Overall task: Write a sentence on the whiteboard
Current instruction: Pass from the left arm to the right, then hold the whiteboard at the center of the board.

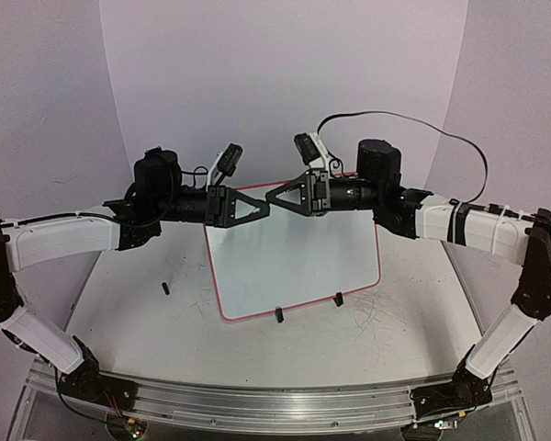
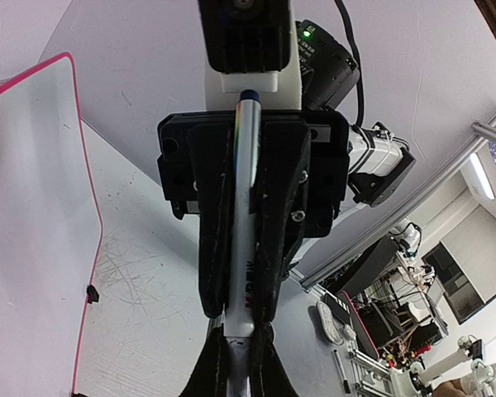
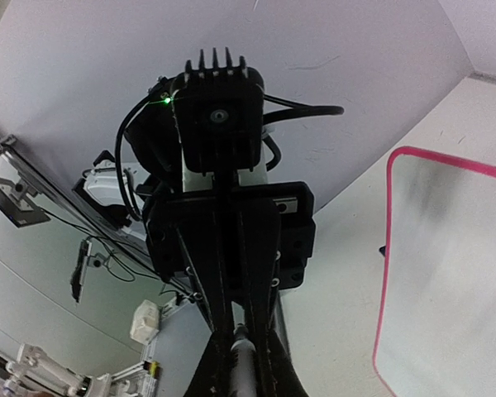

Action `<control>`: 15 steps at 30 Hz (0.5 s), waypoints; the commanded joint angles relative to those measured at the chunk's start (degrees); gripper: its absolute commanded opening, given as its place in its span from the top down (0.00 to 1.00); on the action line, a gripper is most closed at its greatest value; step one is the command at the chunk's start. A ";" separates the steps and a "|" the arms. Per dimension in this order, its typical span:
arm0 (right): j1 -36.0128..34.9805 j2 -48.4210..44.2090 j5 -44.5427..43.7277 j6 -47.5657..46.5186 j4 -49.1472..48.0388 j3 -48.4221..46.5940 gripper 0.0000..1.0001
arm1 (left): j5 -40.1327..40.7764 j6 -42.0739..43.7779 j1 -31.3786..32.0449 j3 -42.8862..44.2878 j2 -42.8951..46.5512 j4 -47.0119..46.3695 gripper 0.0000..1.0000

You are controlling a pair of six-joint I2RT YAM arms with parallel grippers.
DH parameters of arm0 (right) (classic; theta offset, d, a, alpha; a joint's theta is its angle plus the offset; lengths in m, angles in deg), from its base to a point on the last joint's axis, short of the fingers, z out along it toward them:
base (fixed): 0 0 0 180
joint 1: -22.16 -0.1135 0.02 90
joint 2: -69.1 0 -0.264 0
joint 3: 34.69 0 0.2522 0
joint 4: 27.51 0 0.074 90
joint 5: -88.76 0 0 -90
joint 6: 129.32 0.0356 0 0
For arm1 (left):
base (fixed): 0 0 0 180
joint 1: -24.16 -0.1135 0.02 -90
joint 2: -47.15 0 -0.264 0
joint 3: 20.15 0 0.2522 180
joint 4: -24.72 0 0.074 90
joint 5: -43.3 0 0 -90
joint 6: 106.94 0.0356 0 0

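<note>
Top view: left hand [image 1: 260, 209] and right hand [image 1: 275, 197] meet tip to tip over the far edge of the whiteboard [image 1: 298, 266], which sits mid-way across the desk [image 1: 119, 322].
Left wrist view: both hands clamped on one marker [image 2: 246, 215]; whiteboard off to the side, apart.
Right wrist view: whiteboard's pink rim beside the fingers, not touching.

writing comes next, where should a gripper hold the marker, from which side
Probably mid-barrel on the marker, pinched across its width, coming from the side so an end sticks out: it is slim, straight, and lies lengthwise between the fingers of the right gripper.
</note>
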 commanded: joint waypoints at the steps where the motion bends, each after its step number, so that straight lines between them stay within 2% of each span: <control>1: -0.86 -0.29 1.17 -0.43 -1.51 -0.92 1.00 | 0.35 0.84 -0.01 1.01 2.43 -1.61 1.00; 4: -0.86 -1.48 0.50 -1.39 -1.51 0.17 1.00 | 0.69 0.99 -0.22 0.93 2.73 -1.34 0.99; 5: -0.86 -1.96 -0.13 -1.82 -1.51 0.49 1.00 | 0.95 1.06 -0.42 0.80 2.87 -1.24 0.96; 8: -0.86 -5.18 -4.56 -4.64 -1.24 1.82 1.00 | 2.50 1.37 -0.91 -0.46 4.39 -0.96 0.67; 11: -0.61 -8.96 -13.08 -8.97 2.27 3.02 1.00 | 4.13 1.56 -1.92 -1.67 6.77 -0.38 0.47; 13: 0.23 -11.62 -18.83 -9.17 4.04 4.67 1.00 | 5.18 1.58 -3.04 -2.59 8.83 0.87 0.25; 15: 1.66 -14.58 -24.15 -7.13 4.29 7.98 1.00 | 7.62 1.95 -4.54 -3.40 10.98 3.71 0.13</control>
